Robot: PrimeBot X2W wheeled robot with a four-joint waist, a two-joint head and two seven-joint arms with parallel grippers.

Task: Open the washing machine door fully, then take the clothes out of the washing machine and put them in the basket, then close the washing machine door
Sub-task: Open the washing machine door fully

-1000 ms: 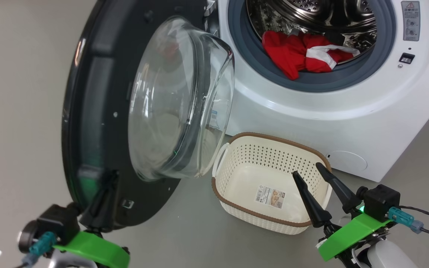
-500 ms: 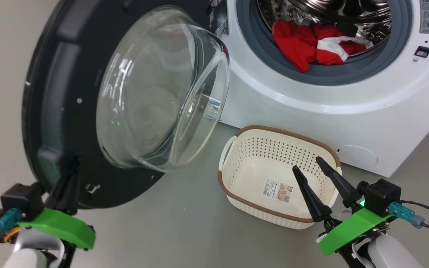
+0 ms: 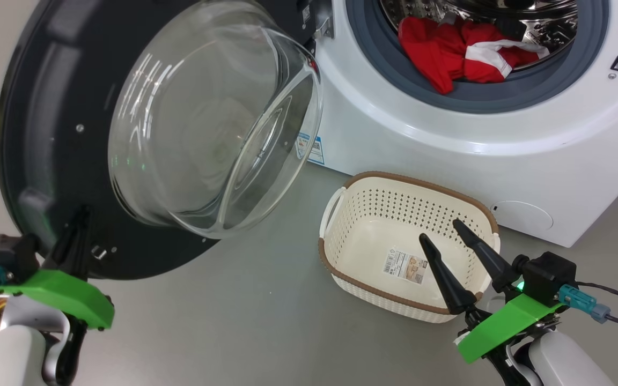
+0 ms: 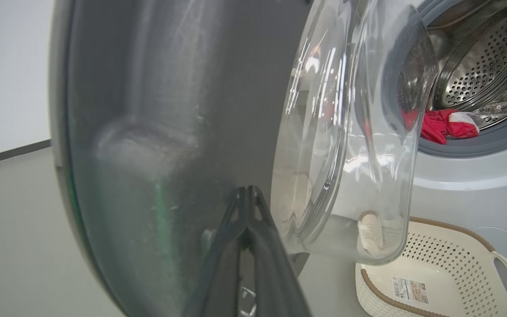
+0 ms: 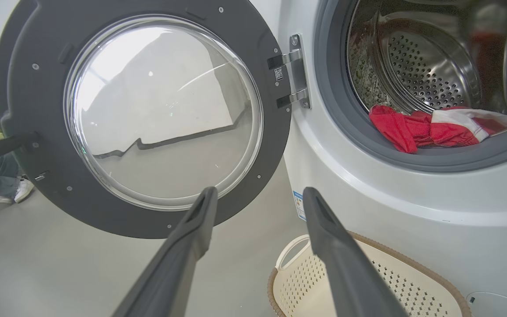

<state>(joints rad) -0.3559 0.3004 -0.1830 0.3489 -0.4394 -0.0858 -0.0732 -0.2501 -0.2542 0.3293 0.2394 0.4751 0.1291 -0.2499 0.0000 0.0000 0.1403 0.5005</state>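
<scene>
Checking in from the remote seat. The left jaws are pinched fully shut with nothing between them. The left fingertips (image 3: 74, 236) press against the inner face of the door (image 3: 46, 134), low on the black ring dead ahead of them and just beside the latch (image 3: 98, 252). As I read it, that's on purpose: a closed pair makes a stiff poker for shoving the door round on its hinge (image 5: 295, 72), easier than pinching a fat rim. The glass bowl (image 3: 207, 118) bulges out above and to the right of those tips, not touching them. The door stands well wide, but I can't tell if the hinge has travel left, so I'd call the opening step nearly done, not done. The right jaws are spread as wide as they go and empty. The right fingers (image 3: 443, 273) hang over the near rim of the basket (image 3: 411, 179), which sits on the floor (image 3: 234, 321) right under and ahead of them. It's just beside the washer (image 3: 448, 150), so the drop should be short. The clothes (image 3: 464, 53) are well beyond the right jaws, up in the drum mouth, with one red fold draped over the gasket (image 3: 502, 99). Parking open there makes sense: the next reach looks like straight up and in.
</scene>
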